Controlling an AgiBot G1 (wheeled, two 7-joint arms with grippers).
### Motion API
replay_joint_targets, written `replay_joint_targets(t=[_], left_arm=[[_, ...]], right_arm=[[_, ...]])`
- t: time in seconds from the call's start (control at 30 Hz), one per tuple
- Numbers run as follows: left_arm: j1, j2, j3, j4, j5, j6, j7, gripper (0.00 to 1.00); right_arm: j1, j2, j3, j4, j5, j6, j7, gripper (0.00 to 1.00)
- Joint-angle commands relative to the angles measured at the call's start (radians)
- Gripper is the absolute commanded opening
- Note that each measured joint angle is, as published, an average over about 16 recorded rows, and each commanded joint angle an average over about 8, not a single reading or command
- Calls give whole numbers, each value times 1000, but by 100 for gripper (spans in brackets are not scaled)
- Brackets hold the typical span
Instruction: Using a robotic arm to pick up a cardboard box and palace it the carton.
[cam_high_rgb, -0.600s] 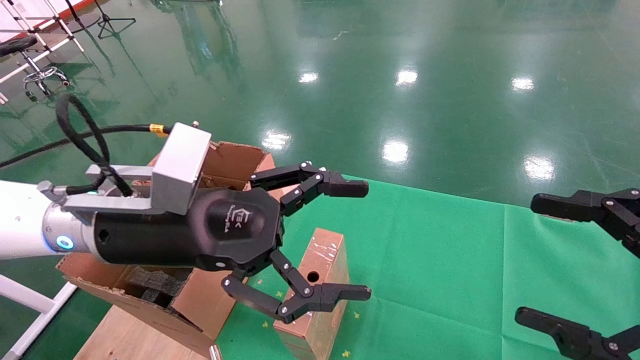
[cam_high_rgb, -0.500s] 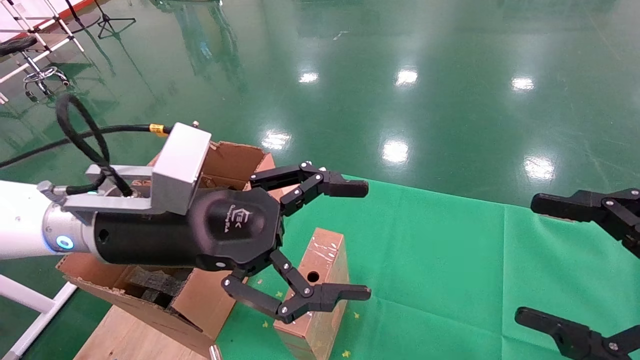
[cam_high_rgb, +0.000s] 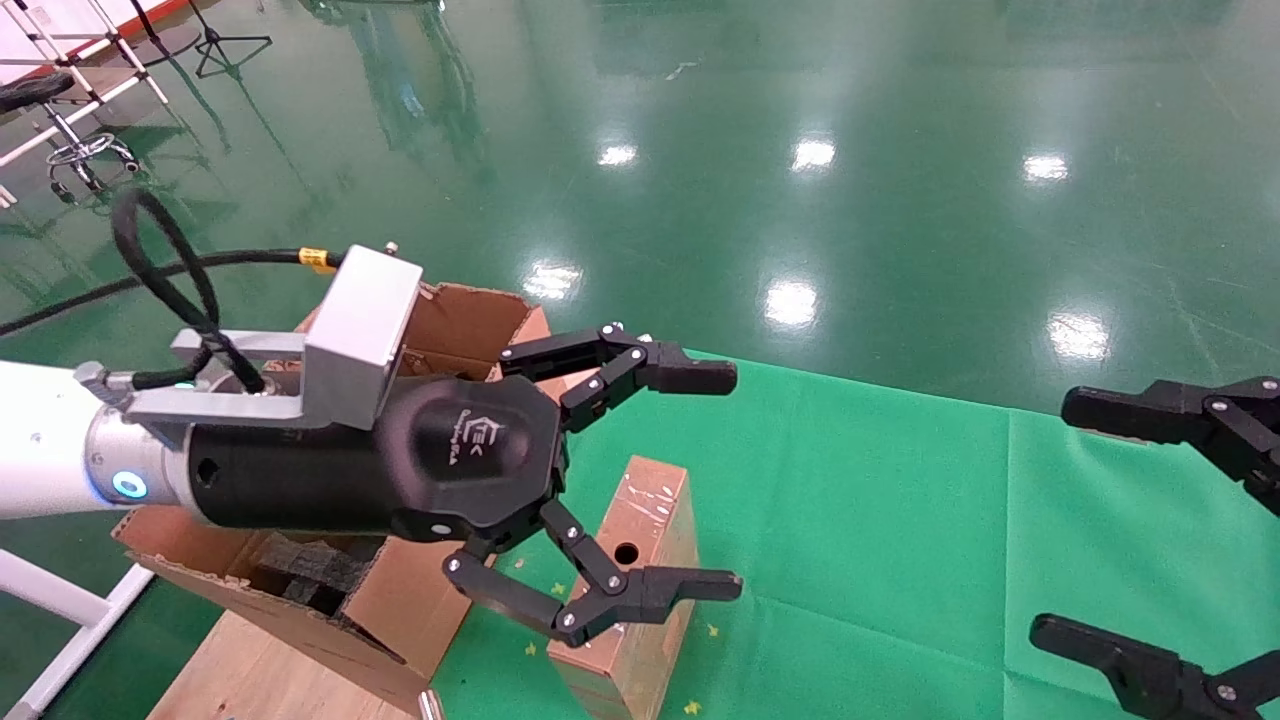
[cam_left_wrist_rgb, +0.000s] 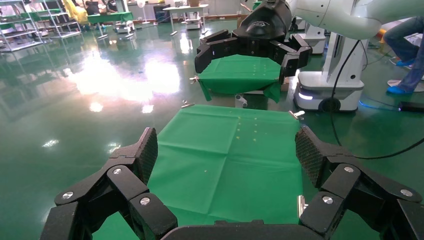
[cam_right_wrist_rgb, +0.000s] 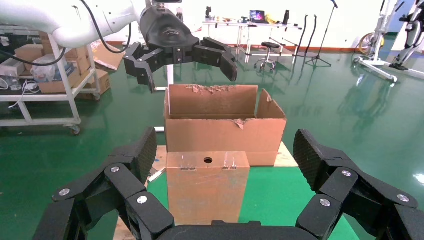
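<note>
Two grippers: one on each arm, both with fingers spread wide and grasping nothing.
Left gripper (cam_high_rgb: 715, 478): on the white robotic arm (cam_high_rgb: 40, 440) entering from the left edge of the head view; it hangs in the centre of the frame, above the cardboard box without touching it, one finger beyond the far end, the other crossing the near end.
Right gripper (cam_high_rgb: 1085, 520): at the right edge of the head view, over the green cloth, well apart from the box.
Cardboard box (cam_high_rgb: 645, 540): one, brown, taped on top with one round hole; it sits on the green cloth (cam_high_rgb: 880, 540) at lower centre, just beside the carton.
Carton (cam_high_rgb: 450, 320): one, large, ragged flaps up, at left of centre; dark foam blocks (cam_high_rgb: 310, 570) show inside; the left wrist and its silver camera block (cam_high_rgb: 360, 335) cover much of it.
Bench: green cloth covers it; a bare wooden board (cam_high_rgb: 250, 670) shows under the carton at lower left.
Around: glossy green floor (cam_high_rgb: 800, 150); a stool (cam_high_rgb: 60, 130) and white racks at upper left.
In the way: nothing between the left fingers and the box.
</note>
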Motion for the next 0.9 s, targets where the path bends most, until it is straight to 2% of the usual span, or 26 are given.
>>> replay_joint_targets(t=[0.03,0.1,0.3,0.57,0.67,0.77,0.9], left_arm=[[4,-2,-1,2,-2,-2,2,100],[-16,-16,16,-12,43,-3,-22,100],[-106,-42,86,-60,196,18,-108,100],[-141,-42,116,-48,251,31,-128,100],[-160,-40,133,-47,291,13,-165,100],[-194,-27,155,-51,351,-18,-237,100],[-283,17,213,-53,487,-37,-396,100]], right_arm=[[0,0,0,0,0,0,0,9],[0,0,0,0,0,0,0,0],[0,0,0,0,0,0,0,0],[0,0,0,0,0,0,0,0],[0,0,0,-1,0,1,0,0],[0,0,0,-1,0,1,0,0],[0,0,0,-1,0,1,0,0]])
